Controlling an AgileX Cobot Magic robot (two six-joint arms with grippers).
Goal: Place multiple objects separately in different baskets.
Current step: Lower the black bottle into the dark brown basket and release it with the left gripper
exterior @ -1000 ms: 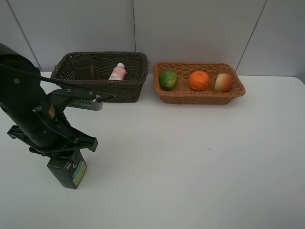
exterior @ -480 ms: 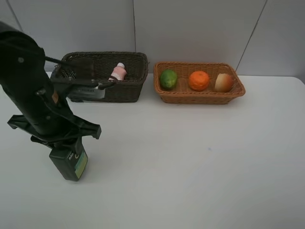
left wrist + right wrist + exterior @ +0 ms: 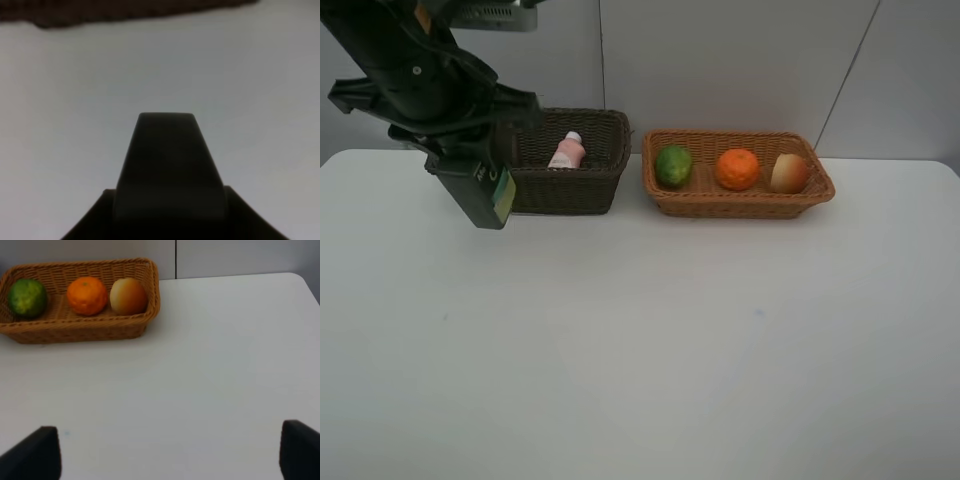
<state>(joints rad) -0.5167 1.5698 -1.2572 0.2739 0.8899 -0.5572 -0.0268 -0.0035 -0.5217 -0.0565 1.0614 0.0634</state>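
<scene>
My left gripper (image 3: 470, 160) is shut on the dark green box and holds it in the air at the front left corner of the dark brown basket (image 3: 570, 188). The box fills the lower middle of the left wrist view (image 3: 167, 170). The pink bottle (image 3: 566, 152) lies in the dark basket. The mauve cup is hidden behind my left arm. The light orange-brown basket (image 3: 740, 206) holds the lime (image 3: 673, 165), the orange (image 3: 737, 169) and the peach-like fruit (image 3: 788, 173). My right gripper (image 3: 165, 457) is open and empty, off to the right of that basket.
The white table (image 3: 670, 340) runs under both baskets, which stand side by side at the back against a grey wall. The right wrist view shows the light basket (image 3: 75, 331) with the three fruits, and the table's right edge.
My left arm has lifted the box off the table at the front left and carried it up and back to the dark basket's front left corner.
</scene>
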